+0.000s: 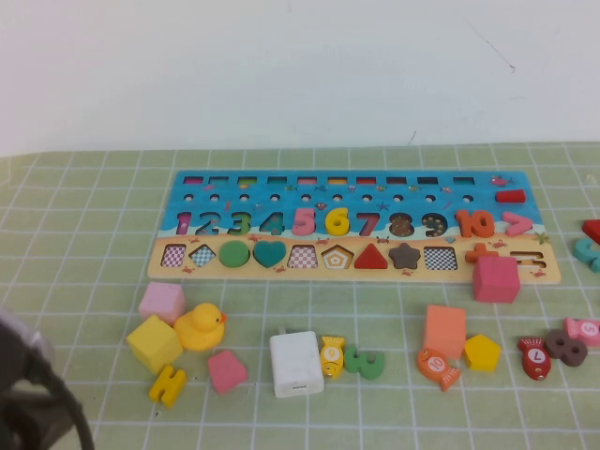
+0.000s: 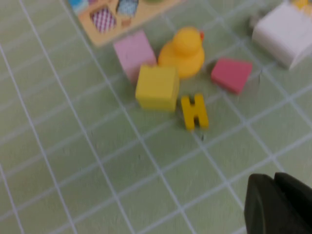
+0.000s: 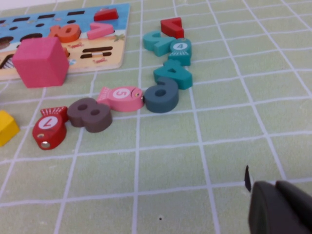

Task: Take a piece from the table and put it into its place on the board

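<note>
Board [image 1: 356,199] lies across the bench's [image 1: 94,412] far middle. Loose pieces line the near side: yellow cube [image 1: 154,343], duck [image 1: 201,327], yellow H [image 1: 169,385] (left); brown 8 [image 1: 566,348] (right). Left gripper [image 2: 278,204] hovers over the near-left corner; right gripper [image 3: 280,207] over the near-right. Whether either's fingers are spread or holding anything cannot be told.

Black left tool [image 2: 280,204], black right tool [image 3: 280,207]

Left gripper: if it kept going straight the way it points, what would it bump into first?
Probably the small yellow H-shaped piece, lying ahead of the left gripper, with the yellow cube just beyond; depth is unclear.
</note>
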`<state>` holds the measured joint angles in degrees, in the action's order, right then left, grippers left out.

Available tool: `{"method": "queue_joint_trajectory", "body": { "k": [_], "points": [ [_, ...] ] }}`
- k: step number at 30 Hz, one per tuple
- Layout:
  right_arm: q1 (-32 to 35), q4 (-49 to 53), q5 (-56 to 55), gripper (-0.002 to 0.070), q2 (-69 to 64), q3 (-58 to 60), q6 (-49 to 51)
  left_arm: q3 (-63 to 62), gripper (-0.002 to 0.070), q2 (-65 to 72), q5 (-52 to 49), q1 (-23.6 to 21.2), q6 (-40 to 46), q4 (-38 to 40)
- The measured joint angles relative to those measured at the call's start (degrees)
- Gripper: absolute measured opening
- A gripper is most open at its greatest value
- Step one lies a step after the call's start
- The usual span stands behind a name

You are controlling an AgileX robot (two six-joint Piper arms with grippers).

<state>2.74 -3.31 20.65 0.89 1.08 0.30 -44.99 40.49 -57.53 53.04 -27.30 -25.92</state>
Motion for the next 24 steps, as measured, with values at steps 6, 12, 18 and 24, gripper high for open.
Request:
{"method": "queue_joint_trajectory", "body": {
  "k": [6, 12, 18, 24],
  "points": [
    [0.00, 0.00, 0.00, -0.0003, 0.00, 0.00, 0.00, 3.02, -0.0001, -1.96, 0.45, -1.66, 0.70, 1.88],
    [0.00, 0.00, 0.00, -0.0003, 0.00, 0.00, 0.00, 10.76, -0.0002, -14.44, 22.79, -18.94, 11.54, 9.50],
    [0.00, 0.00, 0.00, -0.0003, 0.00, 0.00, 0.00, 24.64, -0.0001, -30.06, 38.59, -37.18, 22.56, 17.41],
    [0.00, 0.00, 0.00, -0.0003, 0.00, 0.00, 0.00, 38.77, -0.0002, -40.73, 40.64, -47.67, 27.72, 21.71]
  ]
}}
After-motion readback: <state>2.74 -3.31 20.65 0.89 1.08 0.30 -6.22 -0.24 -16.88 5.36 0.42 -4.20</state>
